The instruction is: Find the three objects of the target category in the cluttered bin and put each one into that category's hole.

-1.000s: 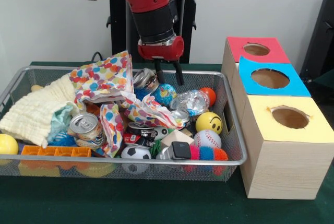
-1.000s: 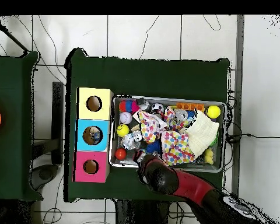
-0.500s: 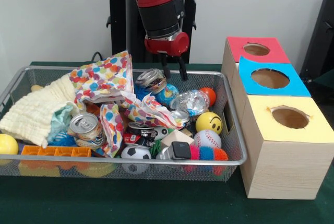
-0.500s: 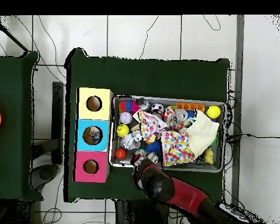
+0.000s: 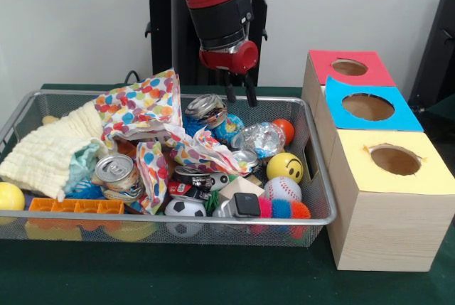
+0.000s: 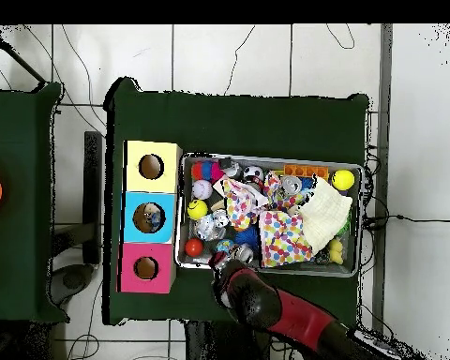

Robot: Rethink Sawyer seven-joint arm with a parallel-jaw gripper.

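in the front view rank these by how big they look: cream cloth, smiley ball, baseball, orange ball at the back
1. cream cloth, by far the largest.
2. smiley ball and baseball: look alike, not ranked.
3. orange ball: looks smallest, but it is farther away and partly hidden.

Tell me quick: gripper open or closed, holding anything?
Gripper: open, empty, raised above the far edge of the wire bin.
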